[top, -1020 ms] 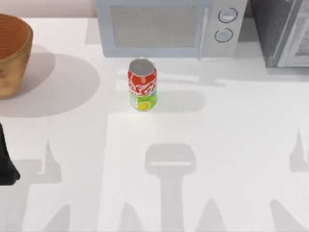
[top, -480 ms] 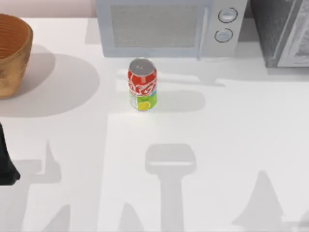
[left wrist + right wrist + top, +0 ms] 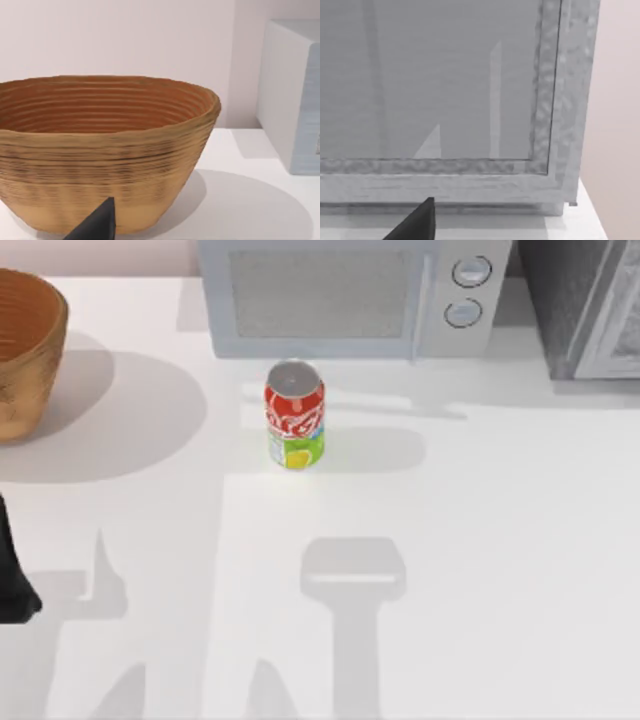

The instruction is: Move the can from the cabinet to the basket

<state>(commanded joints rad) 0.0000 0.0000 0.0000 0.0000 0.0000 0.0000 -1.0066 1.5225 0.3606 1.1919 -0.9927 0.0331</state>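
Note:
The red can [image 3: 295, 415] stands upright on the white table, just in front of the microwave and apart from both arms. The woven orange-brown basket [image 3: 25, 350] sits at the far left; in the left wrist view the basket [image 3: 105, 150] looms close ahead. A dark part of my left gripper [image 3: 97, 225] pokes in low before it, and my left arm [image 3: 12, 580] shows at the table's left edge. The cabinet [image 3: 585, 305] stands at the back right. Its pale framed front panel [image 3: 435, 85] faces the right wrist camera, with a dark part of my right gripper [image 3: 417, 222] below it.
A light grey microwave [image 3: 350, 295] with two round knobs [image 3: 468, 290] stands at the back middle, and its side [image 3: 295, 100] is seen beyond the basket. Arm shadows lie across the table's front.
The pointed shadows at the table's lower right have shifted and left the top view. The can, the basket and the left arm have stayed where they were.

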